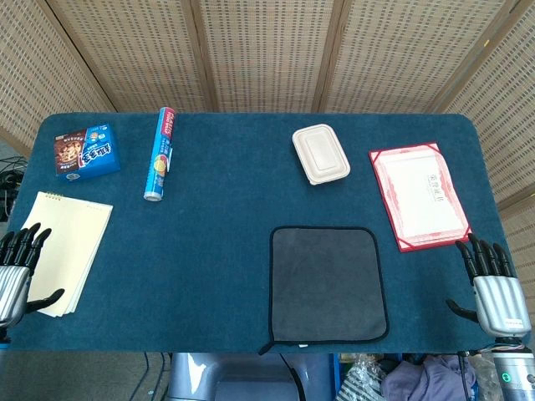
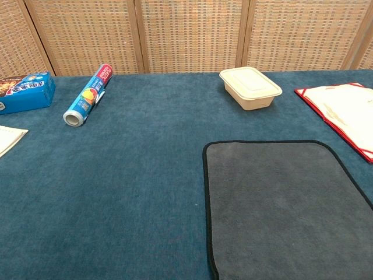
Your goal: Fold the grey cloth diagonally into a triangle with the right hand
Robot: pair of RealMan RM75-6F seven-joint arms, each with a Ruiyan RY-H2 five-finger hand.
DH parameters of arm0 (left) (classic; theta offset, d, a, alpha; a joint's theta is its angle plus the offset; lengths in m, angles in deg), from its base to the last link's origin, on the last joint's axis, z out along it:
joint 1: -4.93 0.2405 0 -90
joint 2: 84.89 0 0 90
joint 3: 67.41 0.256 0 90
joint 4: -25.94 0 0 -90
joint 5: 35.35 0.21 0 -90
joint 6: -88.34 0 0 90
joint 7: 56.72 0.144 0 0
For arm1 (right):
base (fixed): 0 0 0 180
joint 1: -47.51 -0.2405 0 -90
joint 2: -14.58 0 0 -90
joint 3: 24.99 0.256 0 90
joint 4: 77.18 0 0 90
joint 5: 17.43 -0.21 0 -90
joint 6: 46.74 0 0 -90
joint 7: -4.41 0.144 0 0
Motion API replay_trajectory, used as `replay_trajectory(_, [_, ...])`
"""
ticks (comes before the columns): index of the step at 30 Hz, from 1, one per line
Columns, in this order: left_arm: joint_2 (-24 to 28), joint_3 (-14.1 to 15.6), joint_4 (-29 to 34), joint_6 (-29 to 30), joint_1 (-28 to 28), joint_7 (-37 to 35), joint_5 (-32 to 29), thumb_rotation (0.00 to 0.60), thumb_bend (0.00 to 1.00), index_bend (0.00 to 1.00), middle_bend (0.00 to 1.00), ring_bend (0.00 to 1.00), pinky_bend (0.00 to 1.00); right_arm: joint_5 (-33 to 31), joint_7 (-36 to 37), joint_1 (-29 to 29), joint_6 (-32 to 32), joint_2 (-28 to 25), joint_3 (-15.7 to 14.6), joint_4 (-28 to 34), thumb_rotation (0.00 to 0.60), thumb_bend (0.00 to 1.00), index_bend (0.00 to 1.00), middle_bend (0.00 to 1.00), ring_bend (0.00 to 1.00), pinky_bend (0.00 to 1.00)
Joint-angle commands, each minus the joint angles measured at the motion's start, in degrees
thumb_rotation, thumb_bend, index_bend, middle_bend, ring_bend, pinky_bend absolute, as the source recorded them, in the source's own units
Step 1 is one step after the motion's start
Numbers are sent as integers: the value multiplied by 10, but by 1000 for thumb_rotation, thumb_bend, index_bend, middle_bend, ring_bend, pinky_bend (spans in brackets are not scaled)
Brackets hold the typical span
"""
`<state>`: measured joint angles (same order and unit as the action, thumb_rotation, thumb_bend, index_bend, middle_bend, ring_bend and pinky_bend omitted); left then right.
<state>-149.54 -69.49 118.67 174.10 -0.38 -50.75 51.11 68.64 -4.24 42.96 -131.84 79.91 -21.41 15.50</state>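
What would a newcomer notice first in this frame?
The grey cloth lies flat and unfolded at the near edge of the blue table, right of centre. Both hands hover at the near corners, the left hand by a yellow notepad and the right hand just below a red-bordered folder, holding nothing.

Both hands idle, holding nothing
Left hand (image 1: pixel 17 269) and right hand (image 1: pixel 495 288) hover palm-down, fingers apart (thumbs inward)
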Motion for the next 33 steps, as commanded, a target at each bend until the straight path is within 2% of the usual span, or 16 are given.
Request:
replay_trajectory(1, [1, 0, 0, 1, 1, -1, 1, 600, 117, 0, 0, 0, 0, 1, -1, 0, 1, 1, -1, 0, 600, 4, 0, 0, 0, 0])
replay_trajectory(33, [0, -3, 3, 3, -1, -4, 2, 600, 117, 0, 0, 0, 0, 1, -18, 3, 4, 3, -7, 12, 600, 4, 20, 0, 0, 0])
